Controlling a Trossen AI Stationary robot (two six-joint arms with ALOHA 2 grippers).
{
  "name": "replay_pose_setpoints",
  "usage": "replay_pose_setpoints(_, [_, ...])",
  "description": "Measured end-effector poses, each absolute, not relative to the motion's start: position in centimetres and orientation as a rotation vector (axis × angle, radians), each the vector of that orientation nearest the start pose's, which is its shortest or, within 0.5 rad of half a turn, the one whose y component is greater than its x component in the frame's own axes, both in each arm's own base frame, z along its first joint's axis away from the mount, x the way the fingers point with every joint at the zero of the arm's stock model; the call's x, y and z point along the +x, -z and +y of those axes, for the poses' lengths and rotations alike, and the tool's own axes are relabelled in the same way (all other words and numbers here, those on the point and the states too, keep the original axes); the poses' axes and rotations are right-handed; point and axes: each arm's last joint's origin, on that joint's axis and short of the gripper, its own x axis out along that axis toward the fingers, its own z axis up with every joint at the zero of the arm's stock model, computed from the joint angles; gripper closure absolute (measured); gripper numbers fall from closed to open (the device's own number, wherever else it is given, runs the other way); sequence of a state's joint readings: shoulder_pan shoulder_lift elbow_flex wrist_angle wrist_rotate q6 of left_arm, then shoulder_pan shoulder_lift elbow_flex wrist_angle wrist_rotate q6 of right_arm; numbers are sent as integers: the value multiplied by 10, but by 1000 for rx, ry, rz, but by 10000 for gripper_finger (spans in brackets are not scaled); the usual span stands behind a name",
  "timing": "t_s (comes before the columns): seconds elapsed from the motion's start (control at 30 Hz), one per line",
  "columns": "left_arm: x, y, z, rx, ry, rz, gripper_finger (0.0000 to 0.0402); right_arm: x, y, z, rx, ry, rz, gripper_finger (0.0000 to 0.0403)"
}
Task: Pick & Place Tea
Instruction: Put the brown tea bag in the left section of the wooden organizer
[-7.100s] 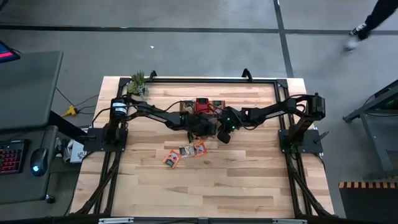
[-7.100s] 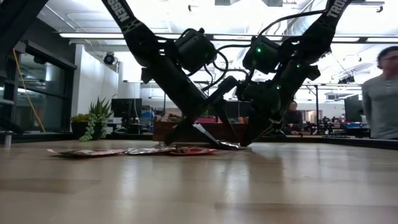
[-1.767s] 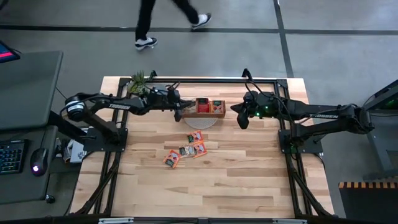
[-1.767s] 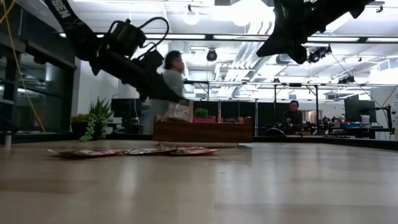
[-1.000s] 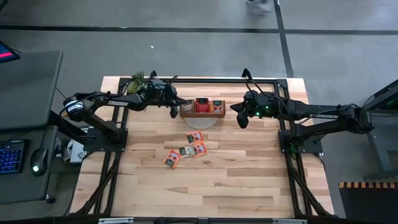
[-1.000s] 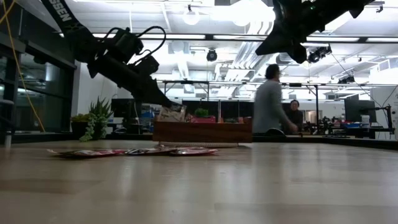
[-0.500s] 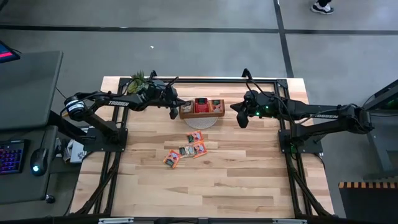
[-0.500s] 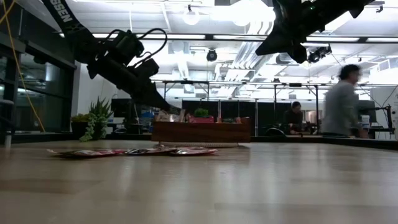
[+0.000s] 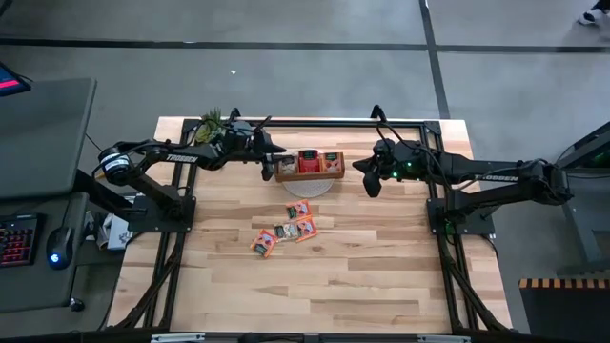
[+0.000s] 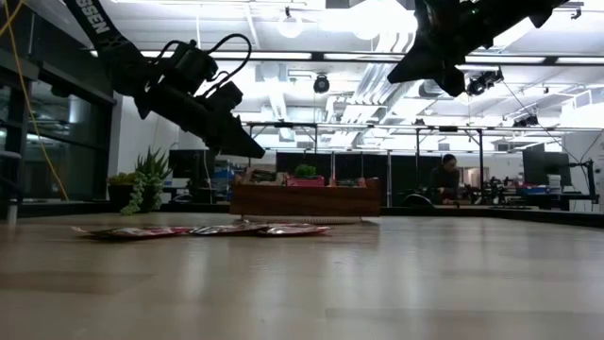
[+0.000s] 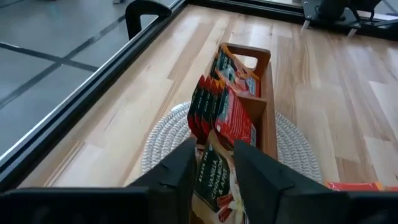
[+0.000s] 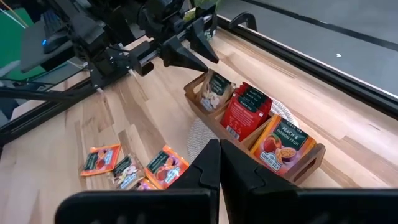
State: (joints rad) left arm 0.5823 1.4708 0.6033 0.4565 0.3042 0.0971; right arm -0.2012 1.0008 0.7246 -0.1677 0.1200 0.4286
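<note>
Light wood counter (image 9: 381, 267); grey floor beyond. Left end effector (image 9: 268, 160) spread above tray (image 9: 311, 173); right end effector (image 9: 370, 183) pressed together.

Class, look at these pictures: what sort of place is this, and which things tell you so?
Probably a robotics lab inside an open office: two arms framed onto a wooden table, a keyboard on a side desk, and ceiling lights over rows of workstations.

A pale butcher-block wooden table (image 9: 362, 276) carries everything, with a black metal frame (image 9: 315, 122) running along its edges. Near its far edge a round white woven mat (image 9: 311, 185) lies flat under a brown wooden three-compartment tray (image 9: 311, 173), and a small green potted plant (image 9: 212, 126) stands at the far left corner. Toward the middle, a loose cluster of small flat orange and red tea sachets (image 9: 286, 229) lies directly on the wood
</note>
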Motion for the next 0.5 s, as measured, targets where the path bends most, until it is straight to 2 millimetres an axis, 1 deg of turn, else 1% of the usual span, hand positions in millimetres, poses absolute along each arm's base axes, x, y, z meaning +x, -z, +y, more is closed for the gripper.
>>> replay_pose_setpoints(0.1, [243,-180,150,-81,-265,388,269,212,-275,-47,437,404,372,402])
replay_pose_setpoints(0.2, [242,-183,150,-69,-310,385,255,212,-275,-46,441,390,375,402])
replay_pose_setpoints(0.37, [236,-203,149,-29,-381,314,250,212,-275,-46,446,368,379,402])
replay_pose_setpoints(0.43, [232,-214,147,-41,-398,266,250,212,-275,-45,447,357,381,402])
replay_pose_setpoints(0.5, [227,-225,144,-90,-406,222,250,212,-275,-45,443,342,385,402])
